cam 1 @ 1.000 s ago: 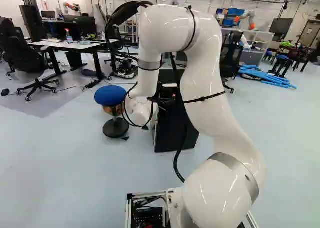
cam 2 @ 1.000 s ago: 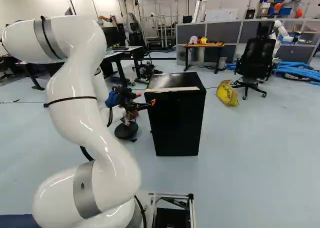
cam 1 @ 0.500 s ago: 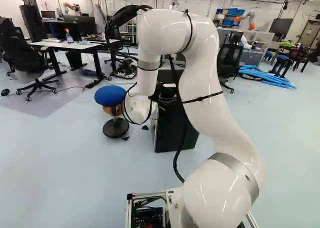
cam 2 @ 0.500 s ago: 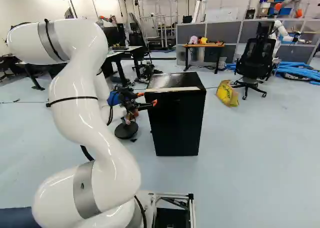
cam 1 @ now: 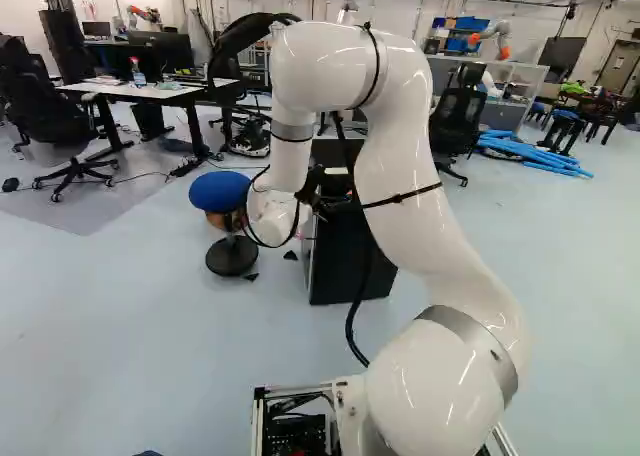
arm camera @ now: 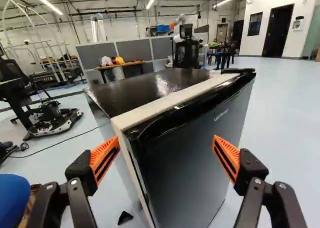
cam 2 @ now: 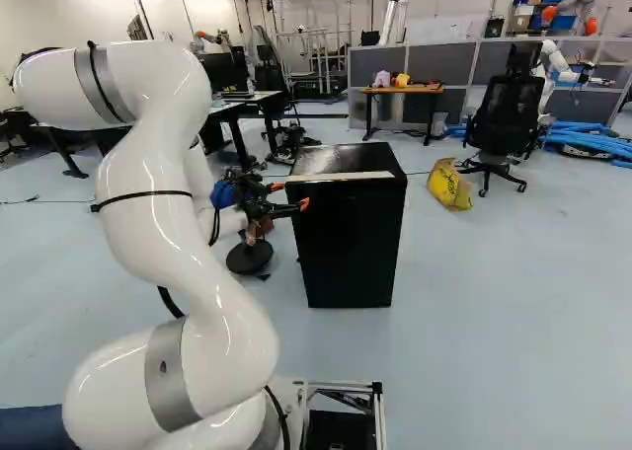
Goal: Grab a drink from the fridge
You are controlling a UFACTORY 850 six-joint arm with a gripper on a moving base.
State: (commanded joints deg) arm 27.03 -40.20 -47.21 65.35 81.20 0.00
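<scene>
Fridge stands upright on the floor, ahead of the base; its door appears shut. No drink in sight in any view; presumably it is inside, though the views cannot confirm this. Arm reaches forward, with the gripper near the top corner of the fridge's front on the blue stool's side (stool). Fingers well apart, nothing clamped between them. Key relation: in the wrist view the fridge lies directly ahead, set obliquely. Its near upright edge, long axis running top to floor, falls between the two orange pads, closer to the pad on the stool side; the other pad is directed across the door's face. A pale strip follows the top front edge and turns down that same upright edge. Contact between pads and fridge: none evident. Step in hand, as judged: lining up to open the door; task at an early stage. Next move probably calls for bringing one finger to the door's edge beside the pale strip, then drawing the door outward. Risk: a fingertip skids off the smooth face, or pushes the whole fridge askew.
</scene>
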